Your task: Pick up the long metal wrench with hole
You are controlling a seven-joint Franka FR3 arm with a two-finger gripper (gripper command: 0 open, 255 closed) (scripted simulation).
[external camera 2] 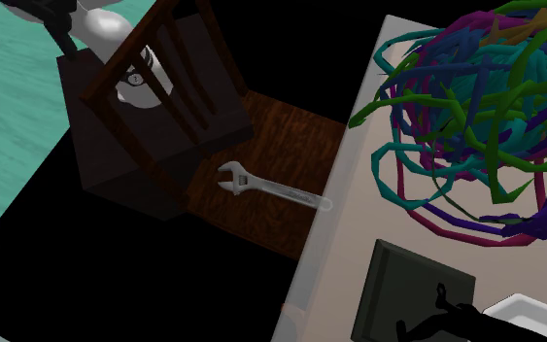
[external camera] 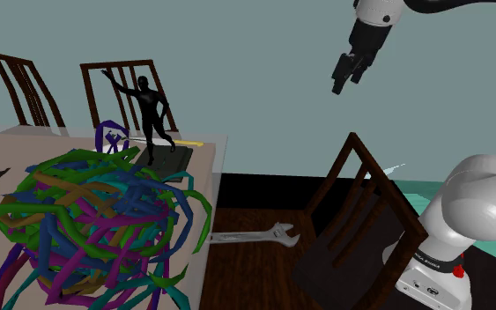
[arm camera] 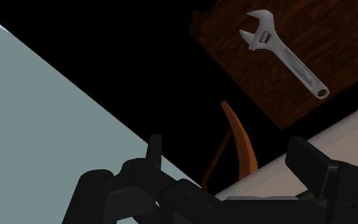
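End effector (external camera: 346, 81) spread wide, well above wrench (arm camera: 290, 62)

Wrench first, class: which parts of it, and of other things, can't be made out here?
Wrench: shoulder view, handle end with its hole hidden by the table edge.
Black figure: second exterior view, cut off by the bottom edge.
Arm: second exterior view, cut off by the top edge.

Dim, flat lighting all views; wrench (arm camera: 290, 60) pale vs dark chair seat; big black areas.
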